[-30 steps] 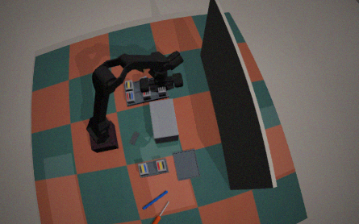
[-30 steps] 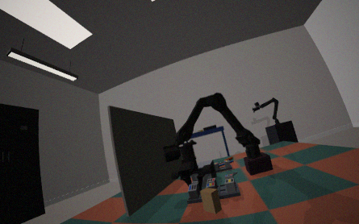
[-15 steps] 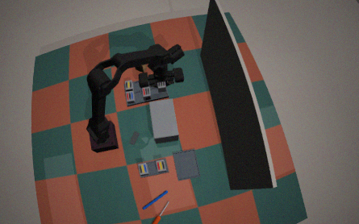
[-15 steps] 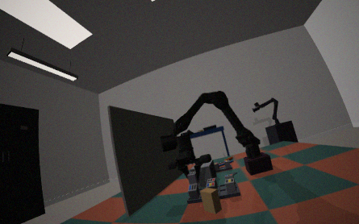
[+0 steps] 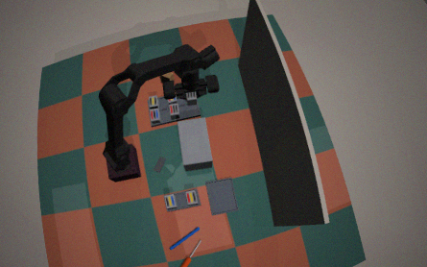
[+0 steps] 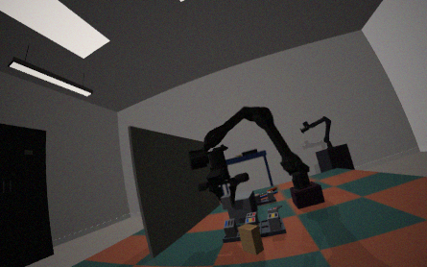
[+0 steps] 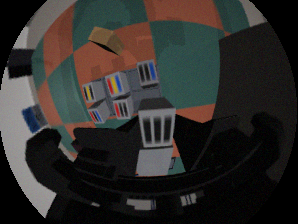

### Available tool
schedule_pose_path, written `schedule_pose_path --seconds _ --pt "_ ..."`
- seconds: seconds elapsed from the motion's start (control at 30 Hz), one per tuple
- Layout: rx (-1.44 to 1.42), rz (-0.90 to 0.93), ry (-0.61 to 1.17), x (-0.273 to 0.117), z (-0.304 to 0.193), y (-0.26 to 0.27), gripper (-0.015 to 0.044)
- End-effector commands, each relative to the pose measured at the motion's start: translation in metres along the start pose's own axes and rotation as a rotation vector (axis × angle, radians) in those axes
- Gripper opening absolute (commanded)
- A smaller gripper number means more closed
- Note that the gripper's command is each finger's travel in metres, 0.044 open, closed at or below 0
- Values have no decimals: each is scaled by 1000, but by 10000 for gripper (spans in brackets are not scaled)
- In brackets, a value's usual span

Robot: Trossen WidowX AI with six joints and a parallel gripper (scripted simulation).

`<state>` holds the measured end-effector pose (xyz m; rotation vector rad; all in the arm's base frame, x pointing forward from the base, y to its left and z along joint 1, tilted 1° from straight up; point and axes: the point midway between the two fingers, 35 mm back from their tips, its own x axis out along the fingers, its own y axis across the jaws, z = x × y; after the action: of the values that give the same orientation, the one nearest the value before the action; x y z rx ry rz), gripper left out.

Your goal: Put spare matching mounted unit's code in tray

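My gripper (image 5: 191, 93) (image 6: 225, 187) (image 7: 154, 115) is shut on a grey spare with three dark bars on its face (image 5: 191, 97) (image 6: 225, 190) (image 7: 156, 128), held above the rack. The grey rack (image 5: 163, 123) (image 6: 231, 239) below bears several other spares, among them a red-yellow-blue one (image 7: 115, 84), a black-black-blue one (image 7: 147, 72) and a yellow-and-black one (image 7: 91, 93). The tray (image 5: 222, 196) looks like a flat dark grey square. Beside it a small plate (image 5: 181, 204) bears two colour-striped units (image 5: 170, 201) (image 5: 191, 197). No code on a back is readable, and I cannot tell which unit is the mounted one.
A long grey box (image 5: 196, 141) (image 6: 241, 207) lies between the rack and the tray. A tall dark panel (image 5: 273, 130) (image 6: 168, 187) stands to one side. A tan block (image 6: 250, 239) (image 7: 105, 39) stands beyond the rack. A blue stick (image 5: 184, 238) and an orange-handled screwdriver (image 5: 186, 262) lie near the plate.
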<state>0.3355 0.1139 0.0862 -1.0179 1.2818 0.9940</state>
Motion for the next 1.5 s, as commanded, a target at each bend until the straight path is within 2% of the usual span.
schedule_pose_path --seconds 0.0,0.23,0.5,1.0,1.47 --pt "1 -15 -6 -26 0 -2 0" --pt "-4 -10 -3 -63 -3 3 0" --pt "-1 -11 -3 -64 -13 -5 0" --pt "6 -14 5 -64 -91 -50 0" --pt "51 -6 0 -63 -174 -67 0"
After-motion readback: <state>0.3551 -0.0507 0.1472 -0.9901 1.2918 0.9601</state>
